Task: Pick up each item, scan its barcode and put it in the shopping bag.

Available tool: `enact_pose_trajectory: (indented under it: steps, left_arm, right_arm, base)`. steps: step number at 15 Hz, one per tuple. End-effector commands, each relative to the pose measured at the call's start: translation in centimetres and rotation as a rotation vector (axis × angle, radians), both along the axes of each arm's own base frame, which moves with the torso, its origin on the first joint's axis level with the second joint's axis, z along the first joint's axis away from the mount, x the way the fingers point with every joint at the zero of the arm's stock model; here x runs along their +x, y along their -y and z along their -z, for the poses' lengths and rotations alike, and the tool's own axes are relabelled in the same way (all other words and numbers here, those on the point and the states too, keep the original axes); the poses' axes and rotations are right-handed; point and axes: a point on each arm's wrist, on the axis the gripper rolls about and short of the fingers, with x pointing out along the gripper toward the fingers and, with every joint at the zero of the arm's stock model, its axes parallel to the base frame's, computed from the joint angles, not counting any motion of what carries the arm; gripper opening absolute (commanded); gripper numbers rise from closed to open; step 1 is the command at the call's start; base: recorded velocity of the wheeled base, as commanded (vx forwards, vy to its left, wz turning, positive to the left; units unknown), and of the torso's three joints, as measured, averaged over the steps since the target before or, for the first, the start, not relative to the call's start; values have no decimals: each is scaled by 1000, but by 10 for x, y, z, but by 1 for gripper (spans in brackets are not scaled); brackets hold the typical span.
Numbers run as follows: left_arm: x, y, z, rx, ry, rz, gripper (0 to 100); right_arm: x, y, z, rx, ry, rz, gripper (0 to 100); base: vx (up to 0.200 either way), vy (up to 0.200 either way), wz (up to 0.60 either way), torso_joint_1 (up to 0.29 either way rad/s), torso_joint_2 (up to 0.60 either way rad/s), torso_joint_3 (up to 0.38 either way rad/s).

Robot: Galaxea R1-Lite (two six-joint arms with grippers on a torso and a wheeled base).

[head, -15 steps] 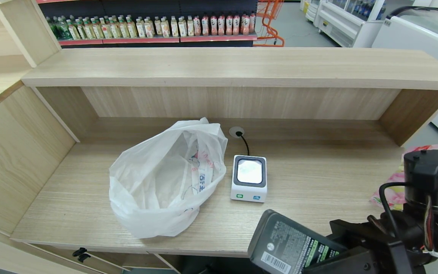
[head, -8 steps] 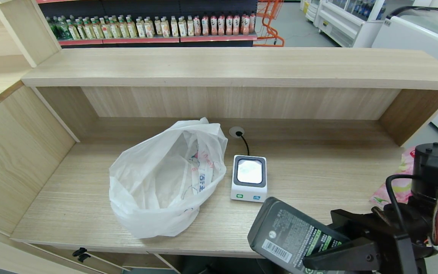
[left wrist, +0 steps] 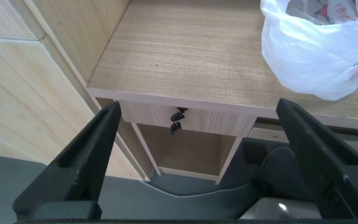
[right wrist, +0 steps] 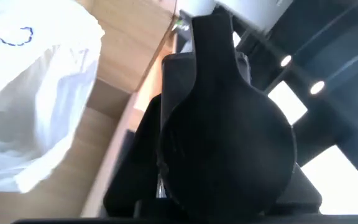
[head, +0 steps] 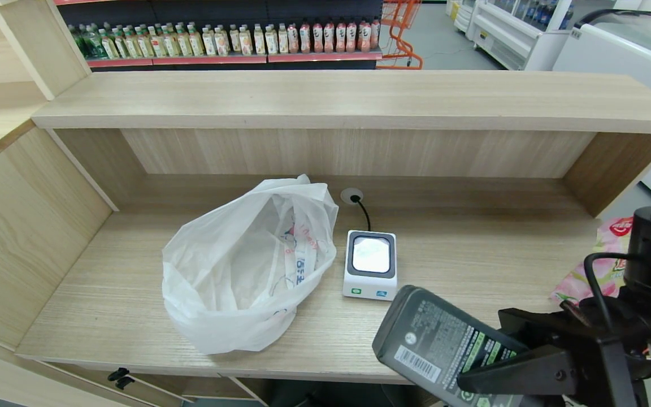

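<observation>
- While right pincer point(head: 495, 362) grips dark item point(head: 433, 333) past near edge of table point(head: 500, 254), barcode point(head: 417, 363) faces up: roll it toward scanner point(head: 370, 261) window.
- Left pincer point(left wrist: 197, 155) gapes, empty.

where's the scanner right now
In the head view the scanner sits in the middle of the counter, close on the right of the shopping bag.

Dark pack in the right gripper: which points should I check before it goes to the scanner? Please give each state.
1. The dark pack sits in the right gripper: ok.
2. The barcode faces the scanner window: not ok, it faces up.
3. The dark pack is above the scanner: not ok, it is by the front edge of the counter.
4. The shopping bag is open: ok.
5. The left gripper is open, away from the shopping bag: ok.
</observation>
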Motion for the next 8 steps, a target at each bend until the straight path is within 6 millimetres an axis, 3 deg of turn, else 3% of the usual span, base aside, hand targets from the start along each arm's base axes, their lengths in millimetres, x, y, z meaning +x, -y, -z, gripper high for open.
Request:
enact_pose_trajectory:
  steps: [1,3,5,6,8]
  left_arm:
    - [0,0,0,0,0,-1,100]
    - [0,0,0,0,0,-2,100]
    - [0,0,0,0,0,-1,100]
    - [0,0,0,0,0,-1,100]
    - [0,0,0,0,0,-1,100]
  right_arm:
    - [-3,26,-44,77,-88,149,0]
    - [-9,50,-65,188,-373,448,0]
    - [-20,58,-87,327,-492,478,0]
    - [-23,62,-91,360,-513,483,0]
    - [-28,73,-75,362,-771,488,0]
  base:
    - [0,0,0,0,0,0]
    - [0,0,0,0,0,0]
    - [0,0,0,0,0,0]
    - [0,0,0,0,0,0]
    - [0,0,0,0,0,0]
